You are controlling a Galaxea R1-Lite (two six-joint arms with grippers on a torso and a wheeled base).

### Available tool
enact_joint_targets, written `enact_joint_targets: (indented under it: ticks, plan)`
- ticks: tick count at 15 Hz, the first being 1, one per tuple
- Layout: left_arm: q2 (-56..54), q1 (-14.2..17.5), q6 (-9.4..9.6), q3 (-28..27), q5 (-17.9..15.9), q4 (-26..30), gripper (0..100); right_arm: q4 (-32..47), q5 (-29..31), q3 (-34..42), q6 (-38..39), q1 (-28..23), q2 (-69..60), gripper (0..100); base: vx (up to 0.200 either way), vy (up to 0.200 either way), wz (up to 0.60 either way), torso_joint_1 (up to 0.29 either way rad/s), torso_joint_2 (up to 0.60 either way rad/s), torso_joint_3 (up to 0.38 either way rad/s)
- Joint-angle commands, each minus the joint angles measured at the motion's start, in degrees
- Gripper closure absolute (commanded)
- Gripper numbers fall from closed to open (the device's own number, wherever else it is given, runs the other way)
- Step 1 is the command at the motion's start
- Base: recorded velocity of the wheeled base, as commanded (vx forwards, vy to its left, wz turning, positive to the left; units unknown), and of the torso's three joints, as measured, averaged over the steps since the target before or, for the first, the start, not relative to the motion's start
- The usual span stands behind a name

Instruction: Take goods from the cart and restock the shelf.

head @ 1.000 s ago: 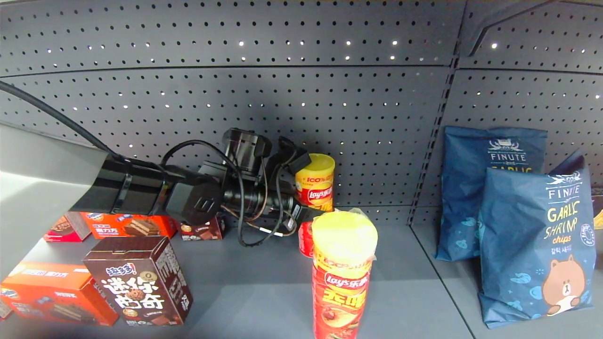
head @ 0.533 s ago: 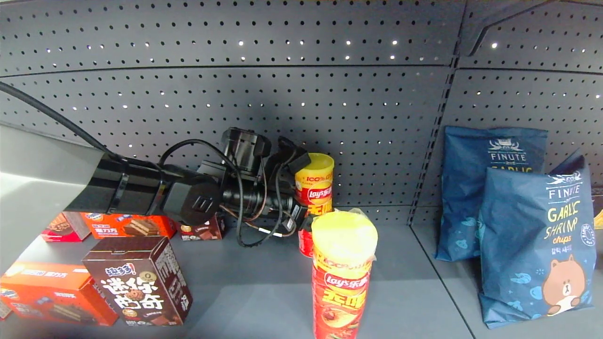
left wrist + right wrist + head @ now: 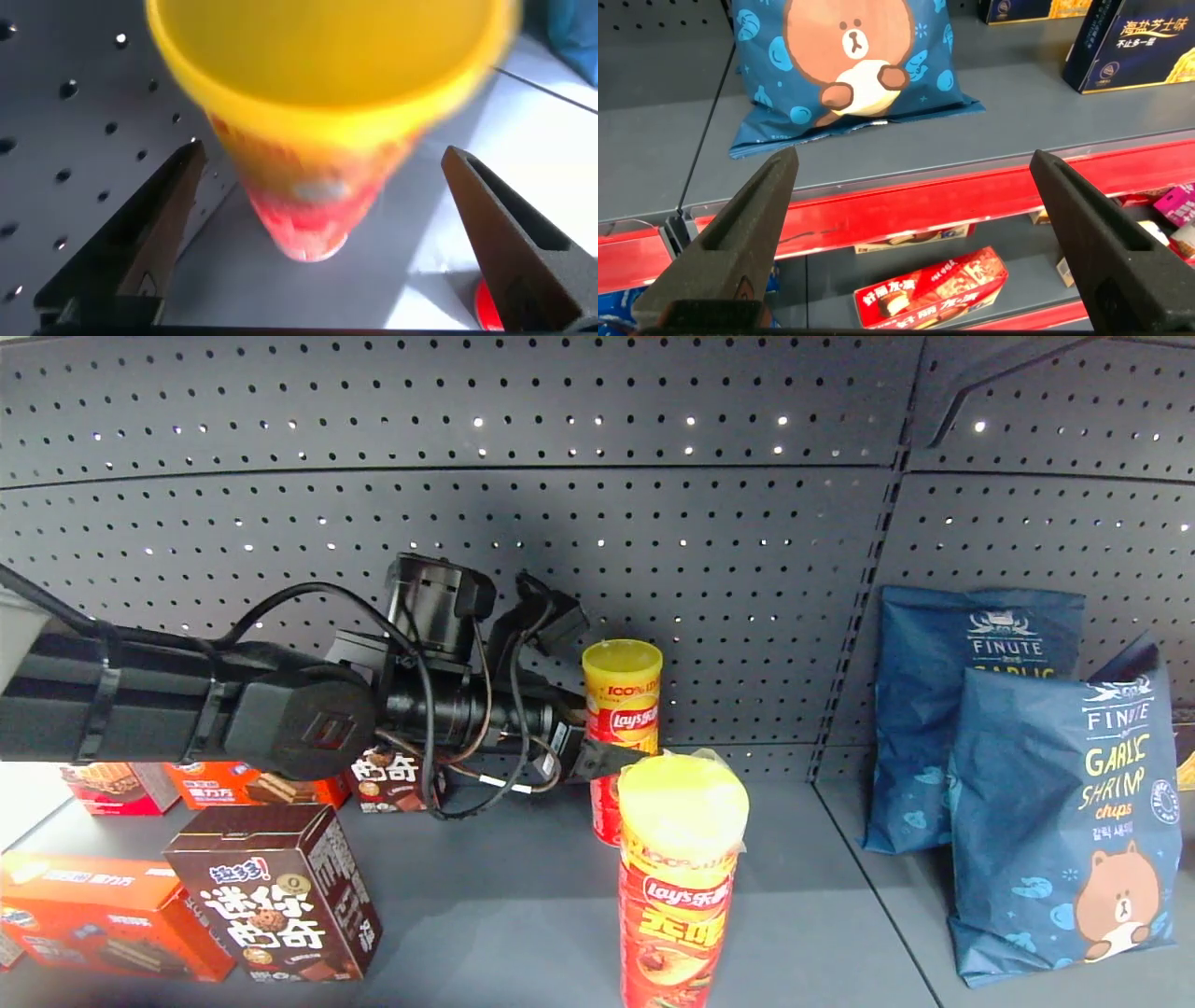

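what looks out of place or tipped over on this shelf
Nothing is spilled or tipped: the rear chip can and front chip can stand upright. The brown cookie box sits turned at an angle, and the front blue bag slouches.

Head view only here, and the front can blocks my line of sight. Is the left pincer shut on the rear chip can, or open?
Observer: Open. In the left wrist view the left pincer stands wide, with the rear chip can between its fingers and a gap on each side.
Operator: Other arm holding anything?
Observer: No. The right pincer is open and empty.
Operator: What is it facing?
Observer: A blue bear-print bag standing on a shelf with a red front edge.
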State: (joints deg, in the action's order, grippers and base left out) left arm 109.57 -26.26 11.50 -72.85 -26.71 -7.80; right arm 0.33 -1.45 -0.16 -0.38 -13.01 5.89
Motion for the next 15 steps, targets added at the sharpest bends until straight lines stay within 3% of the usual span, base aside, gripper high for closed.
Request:
enact_joint_targets:
  ticks: [1, 6, 10, 15]
  plan:
    - [-4.36, 1.03, 0.19, 4.38, 0.78, -0.28, 0, 0.02, -0.04, -0.02, -0.06, 0.0, 0.09, 0, 0.0, 0.0, 0.0, 0.0, 0.0, 0.0]
    - [-11.31, 3.41, -0.16, 15.46, 2.8, -3.8, 0, 0.02, -0.04, -0.02, -0.06, 0.0, 0.09, 0, 0.0, 0.0, 0.0, 0.0, 0.0, 0.0]
    - [-16.23, 6.22, -0.16, 16.34, 4.21, -3.8, 0, 0.02, -0.04, -0.02, -0.06, 0.0, 0.09, 0, 0.0, 0.0, 0.0, 0.0, 0.0, 0.0]
    - [-32.4, 9.82, -0.86, 19.94, 5.97, -2.92, 0, 0.02, -0.04, -0.02, -0.06, 0.0, 0.09, 0, 0.0, 0.0, 0.0, 0.0, 0.0, 0.0]
